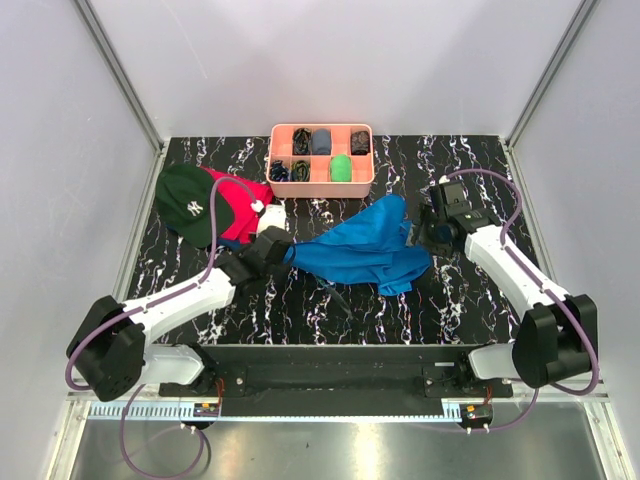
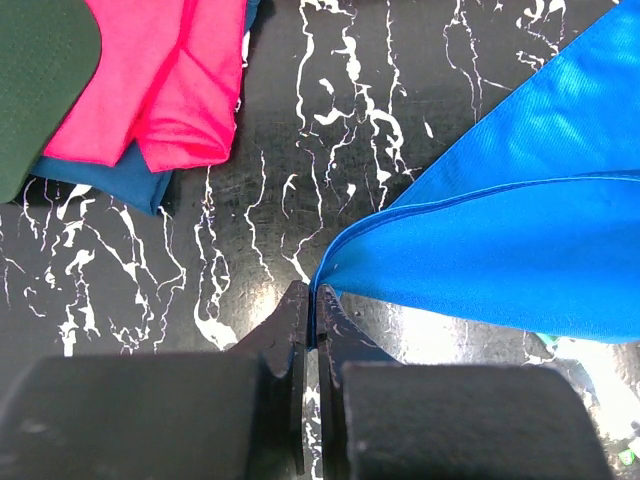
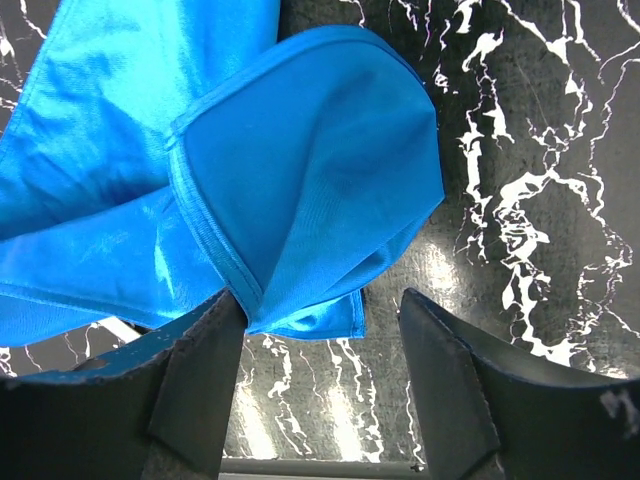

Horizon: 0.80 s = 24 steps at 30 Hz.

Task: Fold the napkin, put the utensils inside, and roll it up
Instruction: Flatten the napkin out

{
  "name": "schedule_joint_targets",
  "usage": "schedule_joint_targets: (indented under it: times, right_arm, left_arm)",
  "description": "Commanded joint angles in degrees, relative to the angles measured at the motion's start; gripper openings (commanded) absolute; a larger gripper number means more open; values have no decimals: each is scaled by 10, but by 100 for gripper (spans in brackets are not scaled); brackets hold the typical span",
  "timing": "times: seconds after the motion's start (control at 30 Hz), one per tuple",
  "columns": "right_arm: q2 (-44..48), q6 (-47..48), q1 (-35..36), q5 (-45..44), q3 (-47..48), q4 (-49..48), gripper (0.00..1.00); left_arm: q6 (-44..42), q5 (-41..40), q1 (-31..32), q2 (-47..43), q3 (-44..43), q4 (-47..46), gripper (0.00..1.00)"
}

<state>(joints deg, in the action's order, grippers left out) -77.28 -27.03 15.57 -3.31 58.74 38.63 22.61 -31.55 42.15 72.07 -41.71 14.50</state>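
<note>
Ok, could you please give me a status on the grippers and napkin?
Left gripper shut on napkin corner. Right gripper open, napkin fold between its jaws. Napkin bunched, not yet folded. Red cloth and cap left of it, apart.

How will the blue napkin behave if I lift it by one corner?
Probably floppy: the napkin bunches in soft folds away from the corner pinched by the left gripper. Likely light, being thin. Its sheen suggests it could slip from a loose pinch.
</note>
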Motion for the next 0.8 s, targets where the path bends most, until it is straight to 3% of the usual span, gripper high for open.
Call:
schedule_joint_targets:
  times: [0.0, 0.37, 0.77]
  right_arm:
    - [-11, -18, -1, 14, 14, -10, 72]
    - [-83, 14, -1, -35, 150, 3, 75]
    - [-192, 93, 63, -71, 251, 25, 76]
  left_arm:
    - [-17, -6, -2, 0, 1, -17, 0]
    - [-20, 12, -1, -12, 8, -30, 0]
    - [-22, 24, -2, -14, 8, -33, 0]
